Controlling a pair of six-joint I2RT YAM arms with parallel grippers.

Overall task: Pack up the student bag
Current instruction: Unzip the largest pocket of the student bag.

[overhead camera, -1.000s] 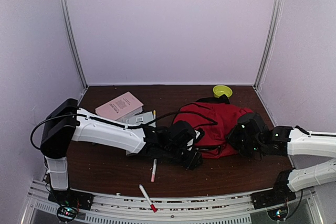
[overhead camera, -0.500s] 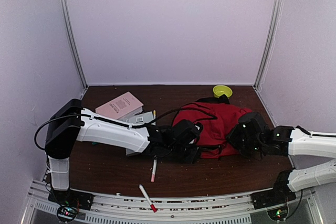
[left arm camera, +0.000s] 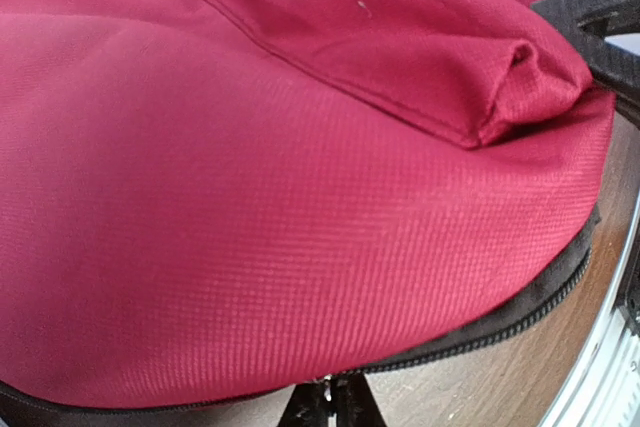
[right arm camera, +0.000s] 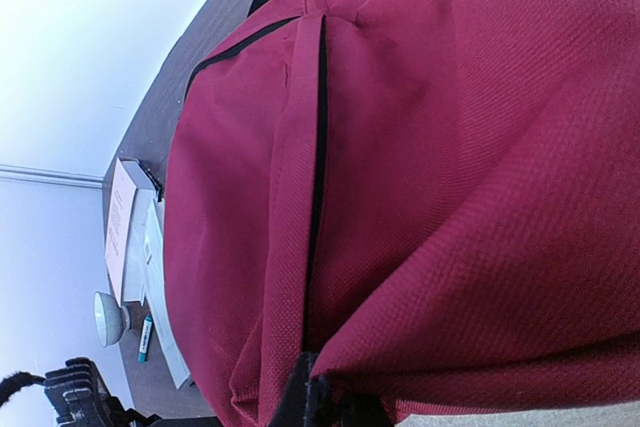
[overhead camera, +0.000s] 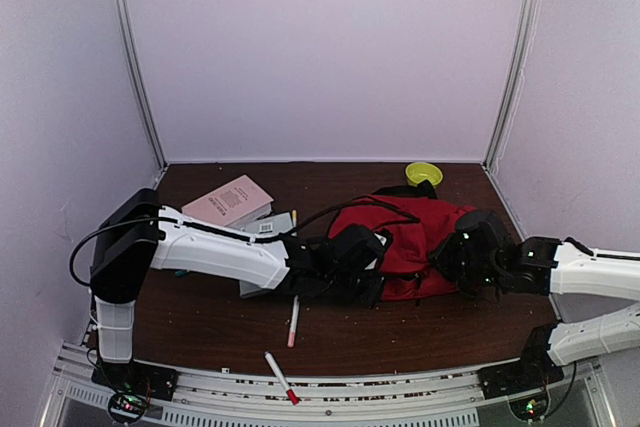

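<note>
Brown table [overhead camera: 200, 322]: the bag [overhead camera: 410, 232] lies zipped at 2 o'clock of centre. The left gripper [left arm camera: 325, 399] is clamped on its zipper [left arm camera: 480, 332] edge at 7 o'clock, the right gripper [right arm camera: 315, 392] on its 4 o'clock edge. Likely step: opening. Next: pull the zipper while bracing.

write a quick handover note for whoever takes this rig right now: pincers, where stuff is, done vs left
Left pincer: shut on the student bag at its near zipper line.
Right pincer: shut on the bag's right side.
Bag: lying flat mid-table, zippers look closed.
Outside it: pink book far left, marker by the bag, marker at the front edge, yellow bowl behind the bag.
Done: both pincers have hold of the bag.
Left: probably open it, load the loose items, zip up.
</note>
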